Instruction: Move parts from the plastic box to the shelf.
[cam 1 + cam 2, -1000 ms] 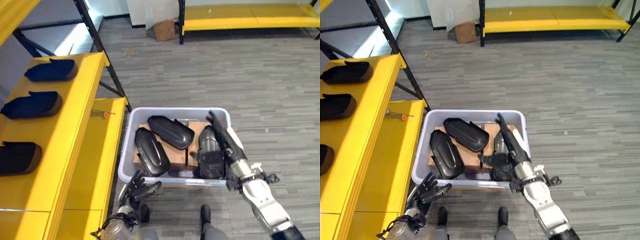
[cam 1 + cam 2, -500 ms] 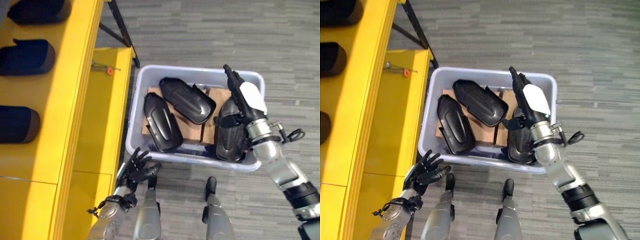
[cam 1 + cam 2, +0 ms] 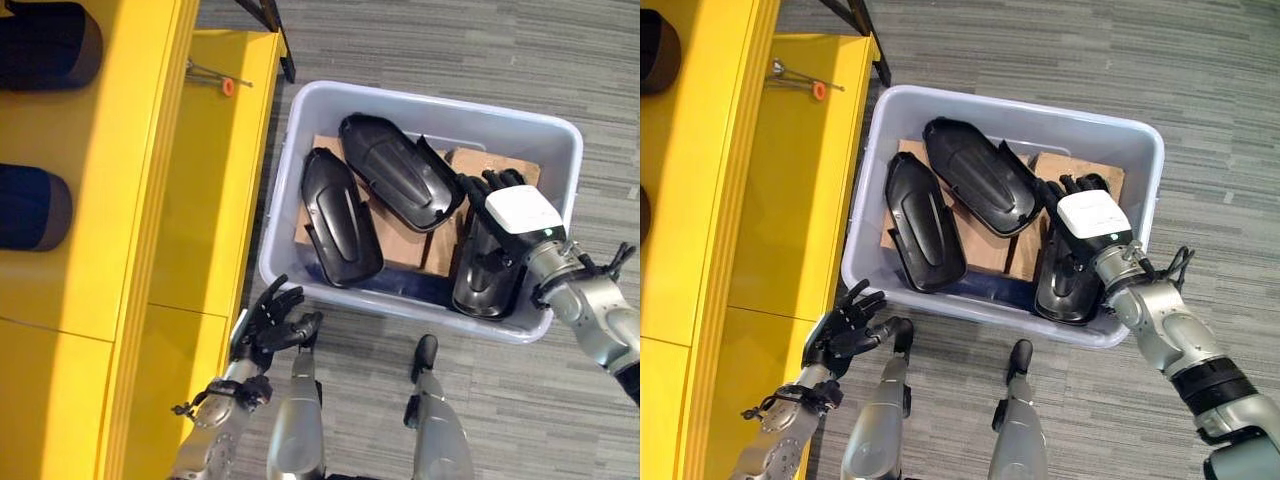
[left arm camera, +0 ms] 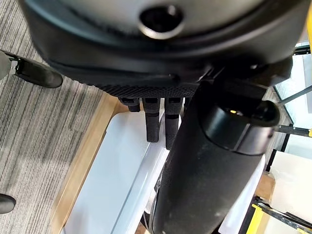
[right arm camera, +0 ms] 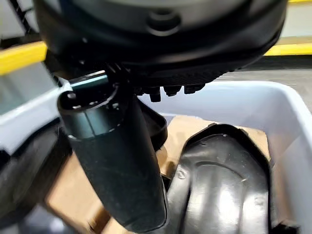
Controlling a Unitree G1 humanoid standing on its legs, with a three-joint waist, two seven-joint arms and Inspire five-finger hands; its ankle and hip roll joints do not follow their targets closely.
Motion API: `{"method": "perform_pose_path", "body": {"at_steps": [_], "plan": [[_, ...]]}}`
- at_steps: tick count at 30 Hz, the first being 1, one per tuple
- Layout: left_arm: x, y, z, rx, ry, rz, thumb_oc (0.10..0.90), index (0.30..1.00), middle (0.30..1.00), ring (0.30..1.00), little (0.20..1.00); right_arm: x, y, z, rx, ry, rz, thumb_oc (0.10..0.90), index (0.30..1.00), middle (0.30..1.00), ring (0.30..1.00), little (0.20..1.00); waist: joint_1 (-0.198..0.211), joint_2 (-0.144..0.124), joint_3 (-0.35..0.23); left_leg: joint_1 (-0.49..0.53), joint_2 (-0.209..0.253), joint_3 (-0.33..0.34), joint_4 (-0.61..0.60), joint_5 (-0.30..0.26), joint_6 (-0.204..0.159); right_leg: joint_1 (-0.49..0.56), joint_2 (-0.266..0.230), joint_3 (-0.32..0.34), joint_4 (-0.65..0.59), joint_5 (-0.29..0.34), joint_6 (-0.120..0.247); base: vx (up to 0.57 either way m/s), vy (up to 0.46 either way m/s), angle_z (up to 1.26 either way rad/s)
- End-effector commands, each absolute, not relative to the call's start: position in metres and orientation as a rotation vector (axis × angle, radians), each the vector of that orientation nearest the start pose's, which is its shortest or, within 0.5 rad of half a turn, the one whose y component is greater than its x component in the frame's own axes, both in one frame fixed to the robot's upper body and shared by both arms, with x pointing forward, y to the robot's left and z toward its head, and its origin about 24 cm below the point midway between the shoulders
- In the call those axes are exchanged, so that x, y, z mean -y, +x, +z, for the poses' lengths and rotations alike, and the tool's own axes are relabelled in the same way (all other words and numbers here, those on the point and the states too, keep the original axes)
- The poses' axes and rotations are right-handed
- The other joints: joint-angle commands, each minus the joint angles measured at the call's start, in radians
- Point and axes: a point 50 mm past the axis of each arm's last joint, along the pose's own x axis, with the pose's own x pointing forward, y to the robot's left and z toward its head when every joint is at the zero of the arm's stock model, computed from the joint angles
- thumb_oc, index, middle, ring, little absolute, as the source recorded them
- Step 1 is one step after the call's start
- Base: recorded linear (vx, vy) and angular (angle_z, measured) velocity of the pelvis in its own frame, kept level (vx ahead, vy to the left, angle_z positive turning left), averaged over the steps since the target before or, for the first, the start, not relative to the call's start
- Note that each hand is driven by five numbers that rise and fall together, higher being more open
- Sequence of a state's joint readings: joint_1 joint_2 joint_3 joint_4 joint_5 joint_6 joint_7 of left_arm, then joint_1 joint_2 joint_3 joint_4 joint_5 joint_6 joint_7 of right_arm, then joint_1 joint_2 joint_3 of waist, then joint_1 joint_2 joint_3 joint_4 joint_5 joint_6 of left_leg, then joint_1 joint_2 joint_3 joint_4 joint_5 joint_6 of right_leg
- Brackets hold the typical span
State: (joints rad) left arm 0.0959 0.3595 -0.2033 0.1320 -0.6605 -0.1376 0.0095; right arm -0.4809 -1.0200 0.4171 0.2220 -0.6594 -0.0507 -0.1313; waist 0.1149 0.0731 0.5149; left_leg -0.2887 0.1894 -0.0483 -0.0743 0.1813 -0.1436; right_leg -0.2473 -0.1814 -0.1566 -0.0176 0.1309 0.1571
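A pale grey plastic box (image 3: 420,100) sits on the floor and holds three black moulded parts on cardboard: a left one (image 3: 340,215), a middle one (image 3: 400,185) and a right one (image 3: 487,275). My right hand (image 3: 515,205), white-covered on its back, hovers low over the right part's far end with fingers (image 5: 170,90) relaxed and thumb (image 5: 117,161) straight, gripping nothing. That part (image 5: 224,195) lies just beneath the palm. Outside the box's near left corner, my left hand (image 3: 275,325) is open with fingers spread and holds nothing.
The yellow shelf (image 3: 130,200) runs along the left, with two dark parts (image 3: 35,205) (image 3: 45,45) on its top level. A small orange-tipped tool (image 3: 225,82) lies on the lower level beside the box. Grey floor surrounds the box.
The camera has tilted down, shifting the whole picture. My right hand has drawn back from the box's far side and lowered over the right part. The left hand has kept its place.
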Motion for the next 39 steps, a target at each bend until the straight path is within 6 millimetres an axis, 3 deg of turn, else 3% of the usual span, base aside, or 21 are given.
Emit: {"method": "perform_pose_path", "body": {"at_steps": [1, 14, 18, 19, 21, 29, 33, 39], "plan": [[-0.206, 0.215, 0.010, -0.122, -0.237, -0.036, 0.900, 1.000, 1.000, 1.000, 1.000, 0.252, 0.324, 0.221, 0.472, -1.928, -0.041, 0.900, 1.000, 1.000, 1.000, 1.000, 0.013, -0.048, -0.022, 0.024, 0.058, 0.004, -0.013, 0.033, -0.044, -0.066, -0.057, 0.002, 0.125, 0.019, -0.017, 0.00, 0.000, 0.00], [-0.212, 0.219, 0.021, -0.066, -0.253, 0.011, 0.900, 1.000, 1.000, 1.000, 1.000, 0.247, 0.331, 0.231, 0.527, -2.000, -0.141, 0.900, 1.000, 1.000, 1.000, 1.000, 0.035, -0.050, 0.005, -0.015, 0.055, -0.010, -0.013, 0.039, -0.045, -0.092, -0.057, -0.019, 0.132, 0.016, -0.024, 0.00, -0.005, 0.02], [-0.221, 0.222, 0.041, 0.036, -0.276, 0.025, 0.900, 1.000, 1.000, 1.000, 1.000, 0.244, 0.328, 0.235, 0.562, -1.991, -0.164, 0.900, 1.000, 1.000, 1.000, 1.000, 0.046, -0.046, 0.005, -0.024, 0.051, -0.018, -0.013, 0.040, -0.047, -0.090, -0.059, -0.029, 0.132, 0.012, -0.025, 0.00, -0.019, 0.04], [-0.227, 0.224, 0.061, 0.133, -0.295, 0.023, 0.900, 1.000, 1.000, 1.000, 1.000, 0.242, 0.325, 0.239, 0.590, -1.974, -0.177, 0.900, 1.000, 1.000, 1.000, 1.000, 0.055, -0.042, 0.005, -0.030, 0.049, -0.023, -0.013, 0.039, -0.049, -0.091, -0.059, -0.036, 0.131, 0.011, -0.025, 0.00, -0.030, 0.09], [-0.229, 0.224, 0.075, 0.197, -0.321, 0.013, 0.900, 1.000, 1.000, 1.000, 1.000, 0.242, 0.324, 0.239, 0.595, -1.965, -0.184, 0.900, 1.000, 1.000, 1.000, 1.000, 0.063, -0.039, 0.005, -0.032, 0.048, -0.026, -0.013, 0.039, -0.049, -0.089, -0.060, -0.040, 0.130, 0.010, -0.025, 0.01, -0.013, 0.09], [-0.236, 0.221, 0.098, 0.317, -0.452, -0.019, 0.900, 1.000, 1.000, 1.000, 1.000, 0.242, 0.325, 0.234, 0.578, -1.945, -0.160, 0.900, 1.000, 1.000, 1.000, 1.000, 0.077, -0.037, 0.005, -0.042, 0.044, -0.030, -0.013, 0.036, -0.049, -0.099, -0.063, -0.041, 0.130, 0.011, -0.022, 0.00, 0.000, 0.03], [-0.244, 0.217, 0.100, 0.340, -0.491, 0.004, 0.900, 1.000, 1.000, 1.000, 1.000, 0.247, 0.325, 0.229, 0.541, -1.945, -0.144, 0.900, 1.000, 1.000, 1.000, 1.000, 0.086, -0.030, 0.005, -0.050, 0.042, -0.033, -0.013, 0.037, -0.049, -0.104, -0.066, -0.045, 0.131, 0.012, -0.022, 0.00, 0.000, 0.00], [-0.260, 0.216, 0.085, 0.285, -0.460, 0.106, 0.900, 1.000, 1.000, 1.000, 1.000, 0.254, 0.328, 0.219, 0.474, -1.944, -0.119, 0.900, 1.000, 1.000, 1.000, 1.000, 0.098, -0.023, 0.005, -0.073, 0.039, -0.043, -0.013, 0.040, -0.048, -0.119, -0.070, -0.053, 0.136, 0.009, -0.020, 0.02, -0.008, 0.06]]}}
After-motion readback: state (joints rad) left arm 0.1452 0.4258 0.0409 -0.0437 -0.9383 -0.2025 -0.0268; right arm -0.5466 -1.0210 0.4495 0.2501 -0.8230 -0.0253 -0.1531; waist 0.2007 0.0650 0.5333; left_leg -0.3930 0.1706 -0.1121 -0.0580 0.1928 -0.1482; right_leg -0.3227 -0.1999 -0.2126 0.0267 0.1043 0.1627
